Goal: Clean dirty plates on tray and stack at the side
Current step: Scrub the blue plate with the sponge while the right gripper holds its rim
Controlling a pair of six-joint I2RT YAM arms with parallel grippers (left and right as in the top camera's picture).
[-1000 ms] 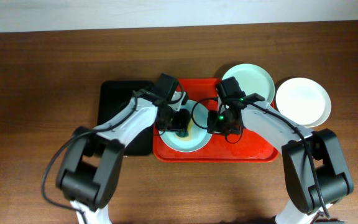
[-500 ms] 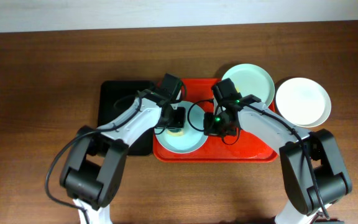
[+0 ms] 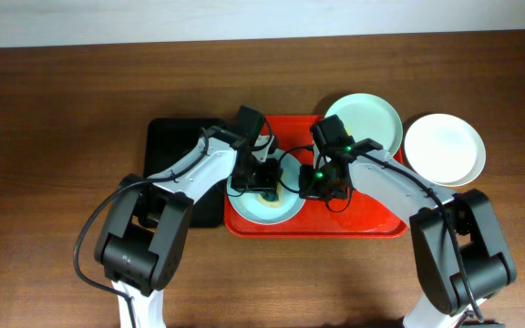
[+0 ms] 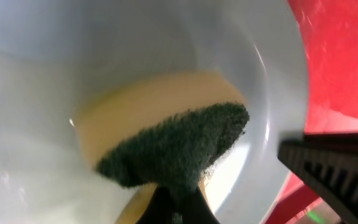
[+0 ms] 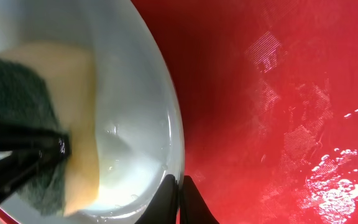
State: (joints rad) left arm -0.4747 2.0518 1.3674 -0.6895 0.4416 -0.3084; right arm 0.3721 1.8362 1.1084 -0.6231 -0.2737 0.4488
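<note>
A pale blue-green plate [image 3: 262, 210] lies at the left end of the red tray [image 3: 372, 219]. My left gripper [image 3: 264, 179] is shut on a yellow sponge with a green scouring side [image 4: 173, 146] and presses it onto the plate's inside [image 4: 42, 93]. My right gripper [image 5: 180, 199] is shut on that plate's right rim [image 5: 169, 130], one finger inside and one outside. A second pale blue-green plate [image 3: 365, 123] rests at the tray's far right corner. A white plate [image 3: 443, 148] sits on the table to the right of the tray.
A smaller black tray [image 3: 173, 164] lies against the red tray's left side, under my left arm. Both arms reach in from the near edge and meet over the tray. Brown tabletop surrounds everything.
The left gripper has rubbed the sponge a short way back and forth on the plate. The right gripper shifted slightly left on the rim, then stayed still.
</note>
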